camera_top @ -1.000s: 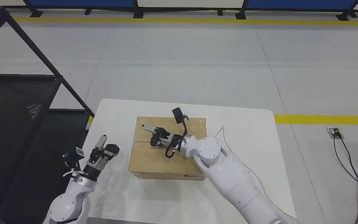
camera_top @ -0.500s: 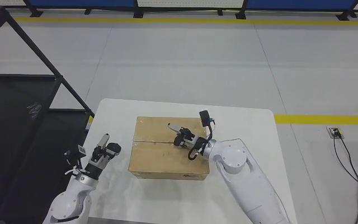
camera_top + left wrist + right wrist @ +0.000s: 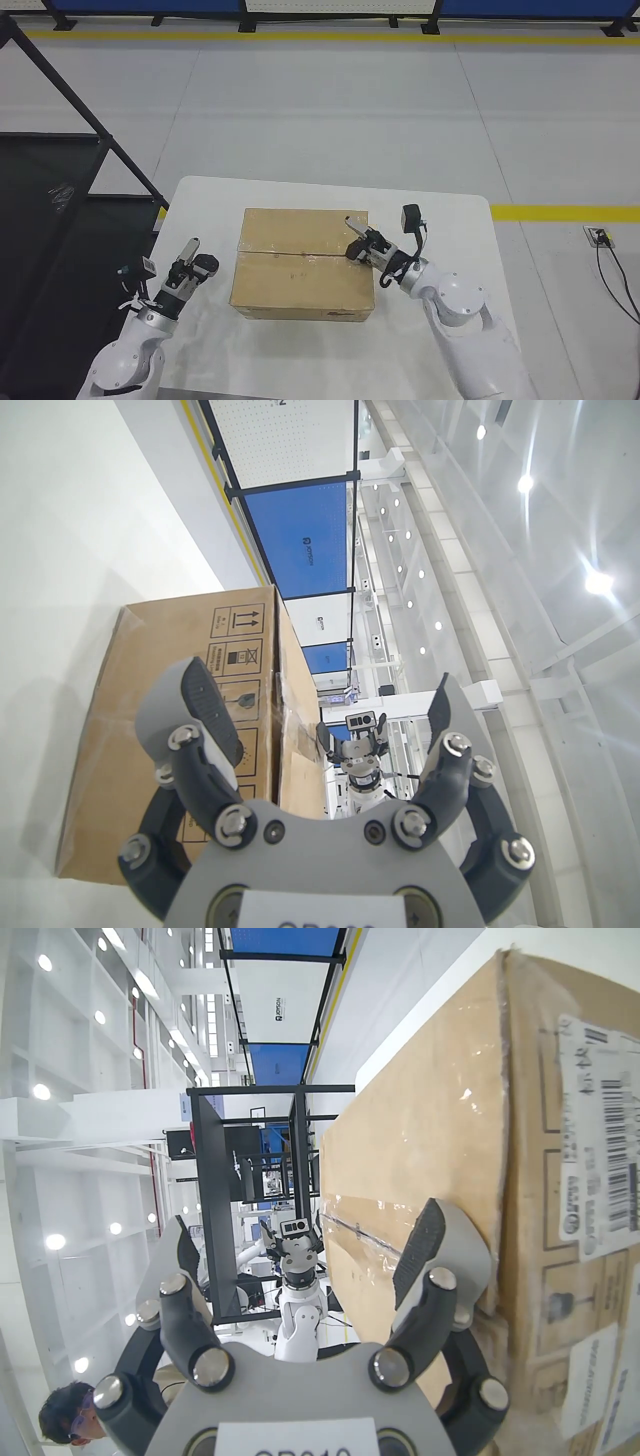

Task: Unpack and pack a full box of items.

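Closed brown cardboard box (image 3: pixel 303 262) w/ taped seam stands mid white desk (image 3: pixel 450 215). Right gripper (image 3: pixel 353 240) – jaws apart, empty – at box's right top edge. Left gripper (image 3: pixel 197 258) also spread, near left side, not touching.

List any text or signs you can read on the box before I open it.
Cardboard box side: two up-arrows and handling pictograms; captions too small to read.
Shipping label: barcode; print too blurred.
Blue wall panel: dark logo mark, "JOYSON".
Tags on left end effector and right end effector: cut off.
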